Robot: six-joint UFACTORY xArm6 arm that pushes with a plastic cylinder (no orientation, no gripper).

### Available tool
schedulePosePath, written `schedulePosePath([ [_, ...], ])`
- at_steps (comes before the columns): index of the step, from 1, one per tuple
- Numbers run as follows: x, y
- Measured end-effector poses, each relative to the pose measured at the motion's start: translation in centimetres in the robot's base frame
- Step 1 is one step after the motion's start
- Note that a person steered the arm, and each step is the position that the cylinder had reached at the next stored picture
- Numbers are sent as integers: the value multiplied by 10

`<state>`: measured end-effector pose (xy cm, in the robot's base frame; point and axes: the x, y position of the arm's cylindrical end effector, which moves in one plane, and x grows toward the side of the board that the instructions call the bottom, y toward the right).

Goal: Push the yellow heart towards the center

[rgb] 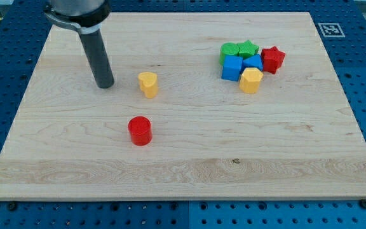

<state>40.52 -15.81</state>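
A: Eight blocks on the pale wooden board (183,172), going near to far. Nearest the view's bottom: red cylinder block (140,130), alone, at about 8 o'clock from board centre.

B: Task block?

A: Small yellow heart block (148,84), just past the red one, about 10 o'clock from centre, near it but left of it. Upright, touching nothing.

B: Rod?

A: My tip (105,85) sits at 9 o'clock of the heart, near, a clear gap between, no contact. No gripper here, just a straight dark rod, so nothing opens or closes and it has hold of nothing. My read: it's on the heart's outer side because a push toward 3 o'clock would send the heart centrewards.

B: Farther back?

A: Cluster at 1 o'clock from centre, well apart from the heart: yellow hexagon-ish block (251,81) nearest, blue cube block (232,67) and a second blue block (254,62) behind it, shape unclear, then red star block (272,59), green star block (248,48), another green block (230,50), mostly hidden. Packed touching, bystanders I'd say.

B: Risk?

A: Off-centre contact could spin the heart toward the red cylinder.
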Motion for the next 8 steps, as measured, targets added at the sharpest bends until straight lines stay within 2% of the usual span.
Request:
schedulePosePath([
  [1,0,11],
  [3,20,103],
  [8,43,127],
])
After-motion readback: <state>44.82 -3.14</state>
